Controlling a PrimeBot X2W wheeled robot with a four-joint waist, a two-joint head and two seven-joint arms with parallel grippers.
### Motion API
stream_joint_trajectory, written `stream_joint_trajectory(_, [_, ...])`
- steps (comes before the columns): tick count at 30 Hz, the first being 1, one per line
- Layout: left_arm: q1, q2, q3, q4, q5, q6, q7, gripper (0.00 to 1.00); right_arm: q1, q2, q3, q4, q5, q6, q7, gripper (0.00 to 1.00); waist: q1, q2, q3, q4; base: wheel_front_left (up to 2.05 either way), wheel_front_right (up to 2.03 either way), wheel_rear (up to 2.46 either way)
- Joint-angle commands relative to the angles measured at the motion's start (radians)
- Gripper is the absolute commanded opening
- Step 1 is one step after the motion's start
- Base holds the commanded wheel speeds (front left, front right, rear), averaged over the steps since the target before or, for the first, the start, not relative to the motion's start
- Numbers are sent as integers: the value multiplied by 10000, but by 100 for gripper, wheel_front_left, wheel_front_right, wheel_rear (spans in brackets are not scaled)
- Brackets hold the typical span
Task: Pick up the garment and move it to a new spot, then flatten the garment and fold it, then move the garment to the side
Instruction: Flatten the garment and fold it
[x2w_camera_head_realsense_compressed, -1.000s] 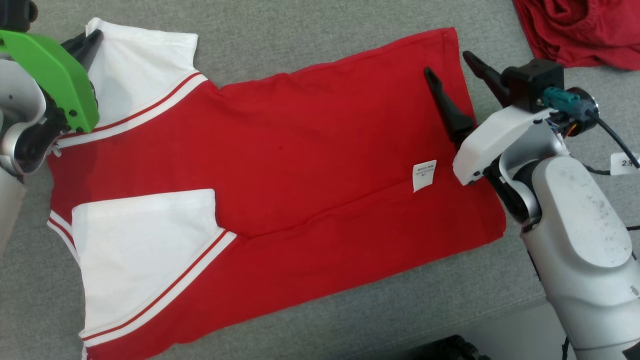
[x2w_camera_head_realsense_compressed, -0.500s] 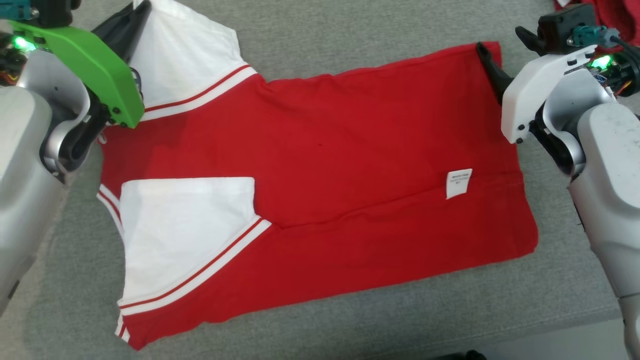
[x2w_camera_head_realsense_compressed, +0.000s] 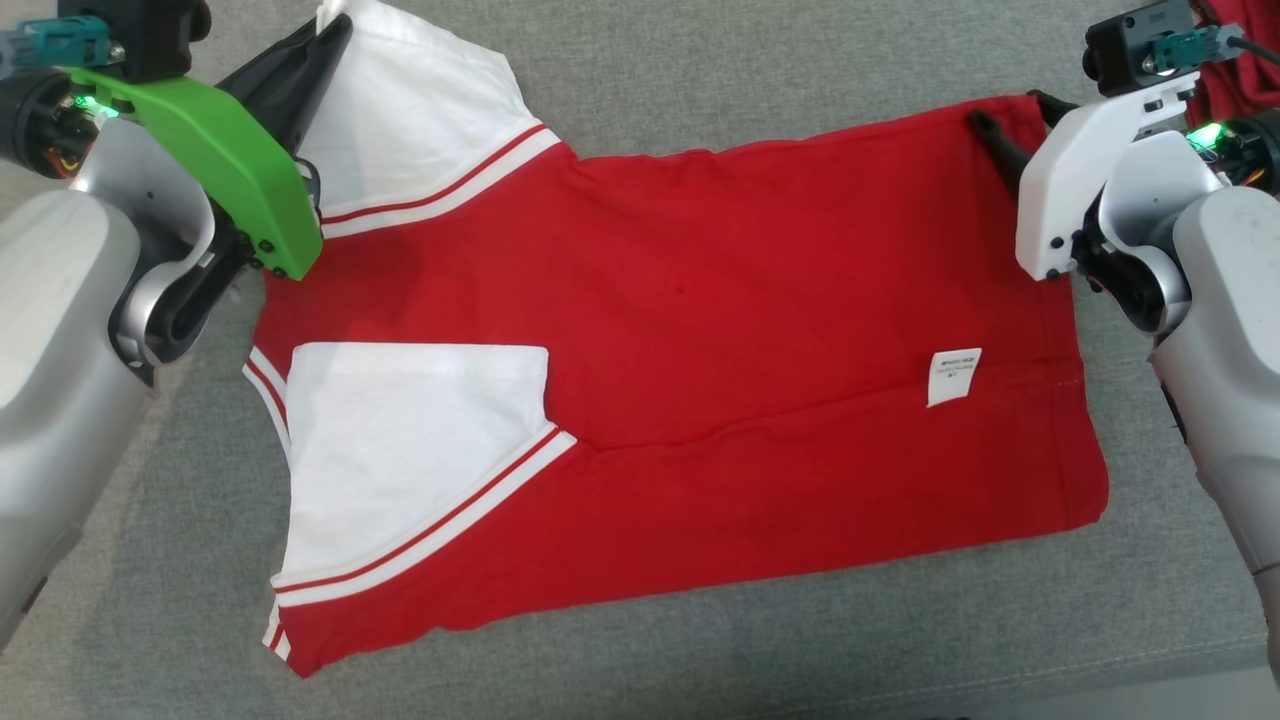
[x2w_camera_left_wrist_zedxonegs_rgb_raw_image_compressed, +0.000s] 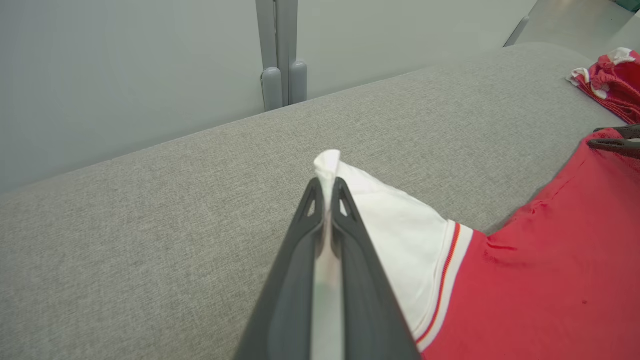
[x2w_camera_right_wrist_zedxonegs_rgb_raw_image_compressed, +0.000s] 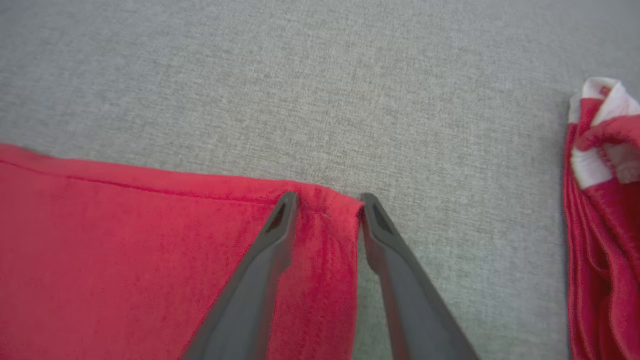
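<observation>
A red garment (x2w_camera_head_realsense_compressed: 700, 330) with white sleeves lies flat on the grey padded surface (x2w_camera_head_realsense_compressed: 760, 70). My left gripper (x2w_camera_head_realsense_compressed: 330, 25) is shut on the tip of the far white sleeve (x2w_camera_left_wrist_zedxonegs_rgb_raw_image_compressed: 395, 220), and a pinch of white cloth sticks out past its fingertips (x2w_camera_left_wrist_zedxonegs_rgb_raw_image_compressed: 327, 182). My right gripper (x2w_camera_head_realsense_compressed: 1015, 112) stands open over the garment's far right corner. In the right wrist view the red corner (x2w_camera_right_wrist_zedxonegs_rgb_raw_image_compressed: 325, 235) lies between the two spread fingers of that gripper (x2w_camera_right_wrist_zedxonegs_rgb_raw_image_compressed: 328, 200). The near sleeve (x2w_camera_head_realsense_compressed: 400, 450) is folded in over the red body.
A second red and white garment (x2w_camera_head_realsense_compressed: 1240, 60) lies crumpled at the far right, close to my right gripper (x2w_camera_right_wrist_zedxonegs_rgb_raw_image_compressed: 600, 225). The surface's front edge (x2w_camera_head_realsense_compressed: 1150, 660) runs along the bottom right. A grey wall and post (x2w_camera_left_wrist_zedxonegs_rgb_raw_image_compressed: 280, 50) stand behind the far edge.
The head camera has shifted. My right gripper has moved along the hem to the garment's far corner, and its fingers stand a little closer together. The left gripper still holds the sleeve.
</observation>
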Motion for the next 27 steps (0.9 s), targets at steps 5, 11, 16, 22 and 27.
stream_joint_trajectory(5, [-181,144,-94,21,-188,11,-256,0,-274,-21,9,335,-69,-9,-659,0,0,-1,-227,13,0,0,0])
stream_joint_trajectory(11, [100,264,-301,-188,-275,11,-589,0,-158,32,130,538,-72,-9,-1412,0,0,-1,-708,101,0,0,0])
stream_joint_trajectory(16, [989,562,-375,-846,-452,18,-1210,0,562,-114,389,279,154,-9,-2049,0,0,-1,-1334,211,0,0,0])
stream_joint_trajectory(22, [2829,1169,-452,-2217,-686,509,-1930,0,1936,-432,363,-441,451,-9,-2553,0,0,-1,-2107,351,0,0,0])
stream_joint_trajectory(27, [4404,1620,-547,-3378,-883,1174,-2476,0,3265,-640,-15,-1212,521,-9,-2672,0,0,-1,-2607,475,0,0,0])
